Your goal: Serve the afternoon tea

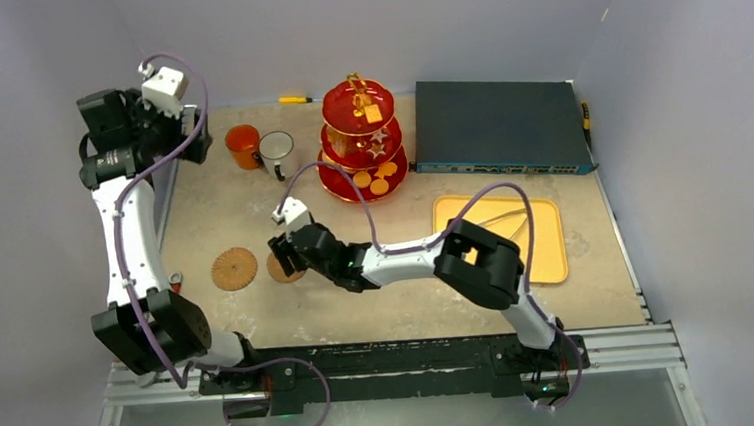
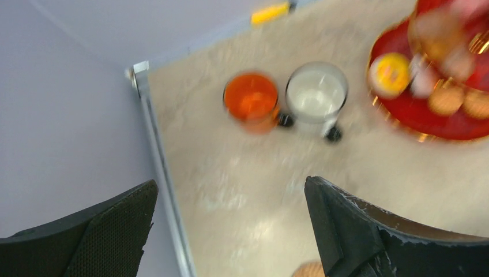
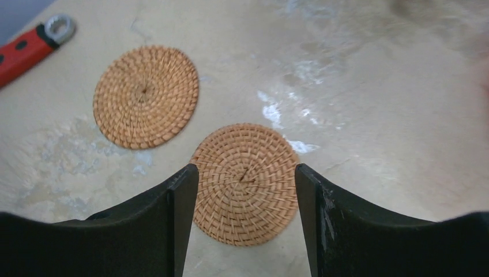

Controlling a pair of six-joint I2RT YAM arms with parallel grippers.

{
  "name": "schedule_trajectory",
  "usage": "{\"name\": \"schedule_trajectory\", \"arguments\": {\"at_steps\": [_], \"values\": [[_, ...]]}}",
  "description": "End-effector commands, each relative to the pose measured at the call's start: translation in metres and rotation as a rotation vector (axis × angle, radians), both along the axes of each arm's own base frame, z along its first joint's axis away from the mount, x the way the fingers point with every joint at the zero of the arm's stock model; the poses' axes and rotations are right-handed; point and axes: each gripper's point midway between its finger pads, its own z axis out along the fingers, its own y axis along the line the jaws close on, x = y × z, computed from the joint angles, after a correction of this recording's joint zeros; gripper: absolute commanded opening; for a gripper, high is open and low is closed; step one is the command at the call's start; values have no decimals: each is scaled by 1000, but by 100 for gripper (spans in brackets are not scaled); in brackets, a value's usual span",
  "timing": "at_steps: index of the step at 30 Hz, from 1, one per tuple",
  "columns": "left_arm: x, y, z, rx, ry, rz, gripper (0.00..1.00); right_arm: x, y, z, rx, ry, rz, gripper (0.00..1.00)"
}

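The red three-tier stand with a gold handle stands at the back middle and carries small pastries and cookies; it also shows blurred in the left wrist view. The orange mug and the white mug stand side by side to its left, and both show in the left wrist view, orange and white. My left gripper is open and empty just left of the orange mug. My right gripper is open, its jaws either side of a woven coaster lying on the table.
A second woven coaster lies left of the first, also in the right wrist view. A red-handled tool lies near the left edge. A flat yellow tray sits right, a dark electronics box back right, a yellow marker by the back wall.
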Motion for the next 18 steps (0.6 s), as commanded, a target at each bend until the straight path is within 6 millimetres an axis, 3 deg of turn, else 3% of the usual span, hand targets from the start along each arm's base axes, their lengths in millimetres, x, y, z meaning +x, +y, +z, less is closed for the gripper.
{"name": "schedule_trajectory", "arguments": {"at_steps": [1,5,9,18], "values": [[-37,29,-96,89,299,-97,98,-11,31,3,20,-13,120,64],[-76,42,-156,166,473,-233,98,-15,32,-26,-44,21,132,58],[-115,27,-196,187,557,-450,98,-18,15,-52,-111,46,109,54],[-136,36,-249,409,543,-567,90,-30,-57,-91,-240,86,19,49]]}}
